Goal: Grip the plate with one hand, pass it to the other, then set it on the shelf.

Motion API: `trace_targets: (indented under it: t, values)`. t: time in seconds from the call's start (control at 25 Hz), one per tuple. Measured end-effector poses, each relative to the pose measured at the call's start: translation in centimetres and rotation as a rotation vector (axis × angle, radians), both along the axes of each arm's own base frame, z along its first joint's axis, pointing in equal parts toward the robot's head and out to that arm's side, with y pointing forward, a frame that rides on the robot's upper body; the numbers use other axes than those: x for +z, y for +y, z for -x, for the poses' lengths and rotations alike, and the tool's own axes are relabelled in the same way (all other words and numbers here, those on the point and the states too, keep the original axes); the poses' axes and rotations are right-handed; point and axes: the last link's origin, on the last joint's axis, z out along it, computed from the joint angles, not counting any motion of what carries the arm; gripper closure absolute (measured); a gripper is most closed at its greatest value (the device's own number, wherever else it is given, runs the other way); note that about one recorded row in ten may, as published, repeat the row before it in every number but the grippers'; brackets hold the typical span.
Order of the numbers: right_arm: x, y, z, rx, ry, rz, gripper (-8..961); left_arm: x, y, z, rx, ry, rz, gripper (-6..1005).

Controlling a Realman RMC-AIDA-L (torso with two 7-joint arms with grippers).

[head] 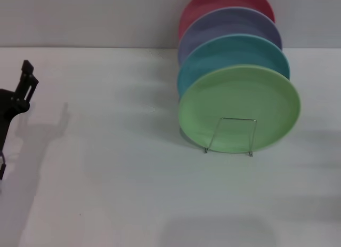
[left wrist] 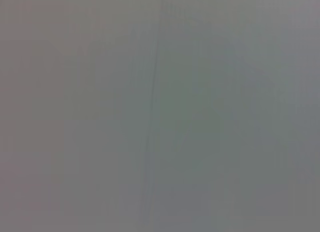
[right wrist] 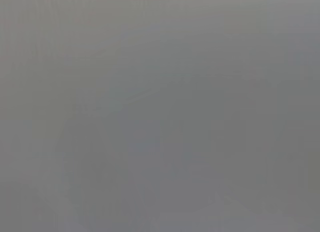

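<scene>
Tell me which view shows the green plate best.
The head view: the green plate stands upright at the front of the rack, whole face visible. Both wrist views show only blank grey, no plate.

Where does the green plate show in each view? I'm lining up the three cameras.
Head view: the green plate stands upright at right of centre, frontmost in the row of plates, with the rack wire loop in front of its lower part.
Left wrist view: not in it; only a plain grey surface.
Right wrist view: not in it; only plain grey.
Shared landmark: none; neither wrist view shows anything that the head view shows.
</scene>
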Motion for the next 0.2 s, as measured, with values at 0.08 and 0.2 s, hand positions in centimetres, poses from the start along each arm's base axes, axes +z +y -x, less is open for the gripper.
trace_targets:
  t: [0.08,0.2]
  values:
    - [0.10,-0.09,-0.11,-0.006,0.003,-0.008,306,-0.20,0.13,-0.30,-0.015,0.004,0.012,170]
    - [0.31,-0.30,-0.41,-0.021,0.009,-0.022,306,-0.36,0.32,-0.57,-0.024,0.006,0.019,170]
